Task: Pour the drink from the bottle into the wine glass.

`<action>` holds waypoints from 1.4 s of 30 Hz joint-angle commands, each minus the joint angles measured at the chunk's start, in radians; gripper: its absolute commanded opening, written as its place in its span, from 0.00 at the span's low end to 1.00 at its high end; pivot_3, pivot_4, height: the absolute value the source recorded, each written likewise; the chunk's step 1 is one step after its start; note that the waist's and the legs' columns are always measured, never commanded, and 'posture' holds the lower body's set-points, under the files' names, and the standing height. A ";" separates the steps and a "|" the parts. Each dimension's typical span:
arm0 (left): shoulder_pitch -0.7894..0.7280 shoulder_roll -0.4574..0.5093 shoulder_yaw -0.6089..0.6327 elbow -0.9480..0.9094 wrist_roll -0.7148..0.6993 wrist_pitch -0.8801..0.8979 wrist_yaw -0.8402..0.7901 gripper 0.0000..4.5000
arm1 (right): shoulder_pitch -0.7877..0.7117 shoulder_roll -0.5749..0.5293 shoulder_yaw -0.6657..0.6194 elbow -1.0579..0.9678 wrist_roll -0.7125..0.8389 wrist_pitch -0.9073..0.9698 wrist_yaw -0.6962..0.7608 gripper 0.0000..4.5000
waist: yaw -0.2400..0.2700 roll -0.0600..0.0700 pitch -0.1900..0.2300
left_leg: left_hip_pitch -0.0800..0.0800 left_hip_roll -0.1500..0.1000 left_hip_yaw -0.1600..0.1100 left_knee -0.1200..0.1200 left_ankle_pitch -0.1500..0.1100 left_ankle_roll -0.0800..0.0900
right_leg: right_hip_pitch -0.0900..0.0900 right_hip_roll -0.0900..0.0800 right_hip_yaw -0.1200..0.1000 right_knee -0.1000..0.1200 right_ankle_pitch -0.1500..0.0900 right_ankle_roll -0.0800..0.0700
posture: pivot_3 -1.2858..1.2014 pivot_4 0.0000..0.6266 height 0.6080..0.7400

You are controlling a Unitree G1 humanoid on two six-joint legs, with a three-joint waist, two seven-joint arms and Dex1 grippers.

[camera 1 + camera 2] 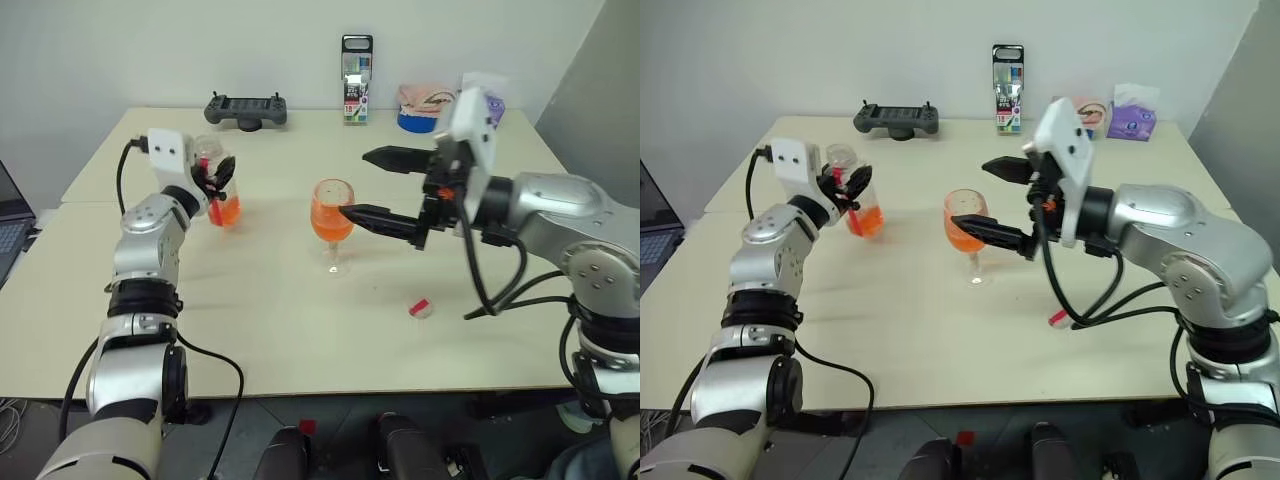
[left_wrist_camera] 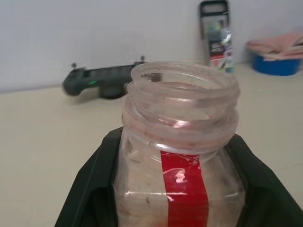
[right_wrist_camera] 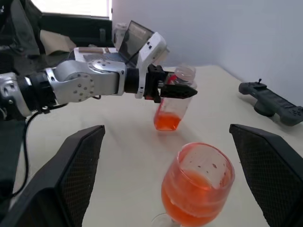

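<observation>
Pouring is looking finished: left fingers [image 1: 222, 180] are clamping the uncapped bottle [image 1: 222, 195] upright at nine o'clock from the wine glass [image 1: 333, 212], now holding drink [image 1: 332, 222]. Right fingers [image 1: 385, 187] are gaping beside it. Next, setting the bottle down on the surface [image 1: 300, 320].

From the head we looked down over the table [image 1: 300, 340]; each wrist camera sat close, the left to the bottle [image 3: 173, 101], the right to the wine glass.

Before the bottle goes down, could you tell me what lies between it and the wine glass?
Only bare table between the bottle and the wine glass, seen in both eye views.
</observation>
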 commanded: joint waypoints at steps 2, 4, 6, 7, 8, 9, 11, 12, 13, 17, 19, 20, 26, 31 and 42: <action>0.024 -0.009 0.057 -0.110 -0.022 0.008 0.049 0.47 | -0.030 0.021 0.024 0.013 -0.067 -0.060 0.052 1.00 | 0.014 0.000 0.000 | 0.000 -0.001 0.000 0.000 0.000 0.000 | 0.000 -0.001 0.000 -0.001 0.000 0.000 | 0.52 0.24 1.00; 0.045 -0.016 0.081 -0.129 -0.045 0.047 0.063 0.47 | -0.033 0.030 0.034 0.020 -0.085 -0.068 0.072 1.00 | 0.015 0.000 0.000 | 0.000 -0.001 0.000 0.000 0.000 0.000 | 0.000 -0.001 0.000 -0.001 0.000 0.000 | 0.52 0.24 1.00; 0.061 -0.018 0.095 -0.138 -0.052 0.063 0.071 0.47 | -0.035 0.036 0.040 0.027 -0.099 -0.075 0.090 1.00 | 0.015 0.000 0.000 | 0.000 -0.001 0.001 0.000 0.000 0.000 | 0.000 -0.002 0.000 -0.001 0.000 0.000 | 0.52 0.24 1.00; 0.068 -0.018 0.099 -0.142 -0.049 0.064 0.075 0.47 | -0.034 0.038 0.040 0.028 -0.105 -0.077 0.097 1.00 | 0.015 0.000 0.000 | 0.000 -0.001 0.001 0.000 0.000 0.000 | 0.000 -0.002 0.000 -0.001 0.000 0.000 | 0.52 0.24 1.00; 0.082 -0.018 0.110 -0.140 -0.052 0.066 0.082 0.55 | -0.030 0.035 0.044 0.027 -0.114 -0.083 0.112 1.00 | 0.015 0.000 0.000 | 0.000 -0.001 0.001 0.000 0.000 0.000 | 0.000 -0.002 0.000 -0.001 0.000 0.000 | 0.52 0.24 1.00; 0.093 -0.018 0.122 -0.138 -0.059 0.077 0.090 0.64 | -0.025 0.033 0.047 0.025 -0.121 -0.088 0.126 1.00 | 0.014 0.000 0.000 | 0.000 -0.001 0.001 0.000 0.000 0.000 | 0.000 -0.002 0.000 -0.001 0.000 0.000 | 0.52 0.24 1.00; 0.109 -0.015 0.129 -0.138 -0.056 0.082 0.101 0.76 | -0.018 0.034 0.046 0.022 -0.129 -0.092 0.142 1.00 | 0.012 0.000 0.000 | 0.000 -0.001 0.001 0.000 0.000 0.000 | 0.000 -0.001 0.000 -0.001 0.000 0.000 | 0.52 0.24 1.00; 0.114 -0.014 0.130 -0.139 -0.054 0.083 0.101 0.83 | -0.017 0.037 0.046 0.022 -0.134 -0.093 0.145 1.00 | 0.012 0.000 0.000 | 0.001 0.000 0.001 0.000 0.000 0.000 | 0.000 -0.001 0.000 0.000 0.000 0.000 | 0.52 0.24 1.00; 0.122 -0.009 0.121 -0.143 -0.043 0.083 0.098 0.89 | -0.015 0.039 0.044 0.022 -0.136 -0.093 0.149 1.00 | 0.012 0.000 0.000 | 0.001 0.000 0.001 0.000 0.000 0.000 | 0.000 -0.001 0.000 0.000 0.000 0.000 | 0.52 0.24 1.00; 0.150 0.001 0.119 -0.164 -0.038 0.102 0.093 0.99 | -0.015 0.050 0.038 0.018 -0.144 -0.089 0.162 1.00 | 0.012 0.000 0.000 | 0.001 0.000 0.001 0.000 0.000 0.000 | 0.001 -0.001 0.000 0.000 0.000 -0.001 | 0.52 0.24 1.00; 0.169 0.010 0.119 -0.187 -0.037 0.112 0.088 0.99 | -0.014 0.050 0.033 0.016 -0.143 -0.087 0.168 1.00 | 0.011 0.000 0.000 | 0.001 0.000 0.001 0.000 0.000 0.000 | 0.001 -0.001 0.000 0.000 0.000 -0.001 | 0.52 0.24 1.00; 0.176 0.012 0.121 -0.198 -0.040 0.118 0.086 0.99 | -0.014 0.050 0.031 0.015 -0.143 -0.086 0.171 1.00 | 0.012 0.000 0.000 | 0.001 0.000 0.001 0.000 0.000 0.000 | 0.001 -0.001 0.000 0.000 0.000 -0.001 | 0.52 0.24 1.00; 0.220 0.039 0.109 -0.311 -0.064 0.189 0.027 0.99 | -0.007 0.031 0.037 0.025 -0.164 -0.096 0.201 1.00 | 0.011 0.000 0.000 | 0.001 0.000 0.001 0.000 0.000 0.000 | 0.001 -0.001 0.000 -0.001 0.000 -0.001 | 0.52 0.24 1.00; 0.262 0.103 0.132 -0.457 -0.115 0.310 -0.044 0.99 | 0.013 -0.009 0.019 0.043 -0.193 -0.117 0.237 1.00 | 0.011 0.000 0.000 | 0.001 0.000 0.001 0.000 0.000 0.000 | 0.001 -0.001 0.000 -0.001 0.000 -0.001 | 0.52 0.24 1.00; 0.310 0.467 0.245 -0.628 -0.298 0.464 -0.413 0.99 | 0.045 -0.117 -0.072 0.075 -0.207 -0.131 0.292 1.00 | 0.009 0.000 0.000 | 0.000 0.001 0.002 -0.002 0.000 0.000 | 0.000 0.000 0.000 -0.003 -0.001 -0.001 | 0.52 0.24 1.00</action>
